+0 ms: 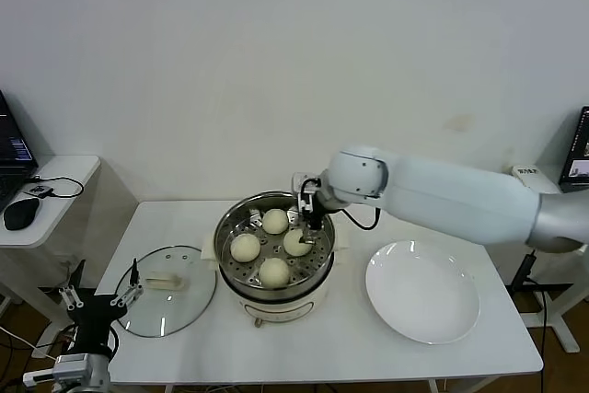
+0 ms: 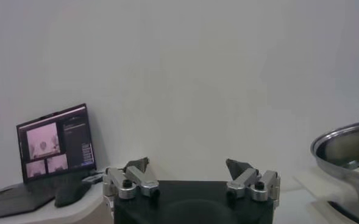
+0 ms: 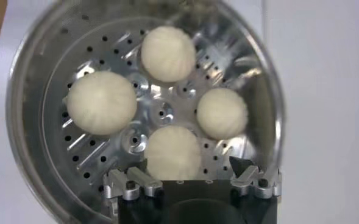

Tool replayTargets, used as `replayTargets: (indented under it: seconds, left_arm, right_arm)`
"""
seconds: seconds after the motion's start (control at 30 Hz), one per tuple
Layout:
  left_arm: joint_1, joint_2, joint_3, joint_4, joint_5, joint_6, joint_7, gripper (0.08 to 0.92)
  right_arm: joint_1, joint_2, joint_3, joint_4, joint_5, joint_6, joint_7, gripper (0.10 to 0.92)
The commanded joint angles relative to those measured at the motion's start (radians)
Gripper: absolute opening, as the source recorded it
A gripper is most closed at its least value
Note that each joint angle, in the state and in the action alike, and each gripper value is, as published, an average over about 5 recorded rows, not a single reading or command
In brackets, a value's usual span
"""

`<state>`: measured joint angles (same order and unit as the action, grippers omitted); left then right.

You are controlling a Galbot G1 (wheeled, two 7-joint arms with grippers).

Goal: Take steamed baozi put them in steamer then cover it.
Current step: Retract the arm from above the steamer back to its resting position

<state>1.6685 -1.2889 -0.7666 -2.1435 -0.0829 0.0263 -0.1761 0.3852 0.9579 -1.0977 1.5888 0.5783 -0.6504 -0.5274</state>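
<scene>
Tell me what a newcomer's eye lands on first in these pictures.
First, the shiny steamer at the table's middle, with four steamed baozi on its perforated tray and the right gripper open just above its right side. Next, the glass lid lying flat to the steamer's left and the white plate to its right. The left gripper waits open off the table's left corner.

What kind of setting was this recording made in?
Likely a lab or office test corner, not a real kitchen: a steamer on a white folding table, a bare white wall, and a laptop on a side desk.
</scene>
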Motion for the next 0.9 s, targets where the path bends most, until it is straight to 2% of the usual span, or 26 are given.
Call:
replayTargets:
  seconds: [0.03, 0.23, 0.37, 0.6, 0.77, 0.9]
  left_arm:
    - [-0.005, -0.001, 0.012, 0.011, 0.003, 0.003, -0.001, 0.823]
    - [-0.017, -0.008, 0.031, 0.034, 0.015, 0.007, -0.010, 0.823]
    - [-0.020, -0.008, 0.036, 0.040, 0.041, 0.022, -0.017, 0.823]
    - [-0.027, 0.016, 0.045, 0.076, 0.228, 0.054, 0.003, 0.823]
    - [-0.041, 0.079, 0.017, 0.149, 0.574, 0.023, 0.044, 0.823]
    - [-0.012, 0.131, -0.005, 0.165, 0.749, -0.030, 0.067, 0.823]
  right_arm:
    - [-0.518, -0.227, 0.447, 0.143, 0.065, 0.370, 0.522, 0.823]
    - [-1.031, -0.182, 0.972, 0.159, -0.086, 0.611, 0.569, 0.823]
    - [-1.302, -0.101, 1.265, 0.201, -0.179, 0.697, 0.543, 0.823]
    - [-1.648, 0.124, 1.641, 0.297, -0.324, 0.755, 0.460, 0.823]
    - [-1.831, 0.280, 1.815, 0.399, -0.364, 0.758, 0.444, 0.823]
    - [-1.915, 0.364, 1.903, 0.444, -0.397, 0.746, 0.459, 0.823]
